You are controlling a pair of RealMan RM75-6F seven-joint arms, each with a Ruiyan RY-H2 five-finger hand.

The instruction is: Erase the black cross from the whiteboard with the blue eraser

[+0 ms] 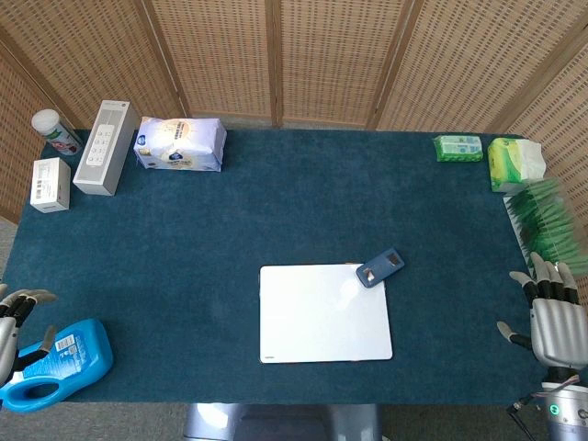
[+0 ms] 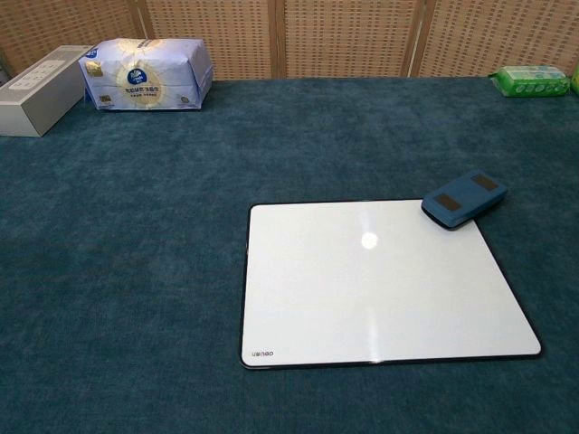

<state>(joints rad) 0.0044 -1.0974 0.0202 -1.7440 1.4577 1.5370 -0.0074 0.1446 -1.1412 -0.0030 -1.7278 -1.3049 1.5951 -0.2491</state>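
Observation:
The whiteboard [image 1: 324,313] [image 2: 380,280] lies flat near the table's front middle, its surface plain white with no mark visible. The blue eraser [image 1: 380,268] [image 2: 463,198] rests on the board's far right corner, partly over the edge. My right hand [image 1: 552,320] hovers at the table's front right corner, fingers spread, holding nothing, well away from the eraser. My left hand [image 1: 11,323] shows at the front left edge, fingers apart, empty, next to a blue bottle. Neither hand appears in the chest view.
A blue detergent bottle [image 1: 57,366] lies at the front left. A grey box [image 1: 107,146], white box [image 1: 50,184], canister [image 1: 56,131] and tissue pack [image 1: 179,144] [image 2: 145,72] stand at the back left. Green packs [image 1: 457,148] [image 1: 514,163] and a green rack [image 1: 551,230] line the right side.

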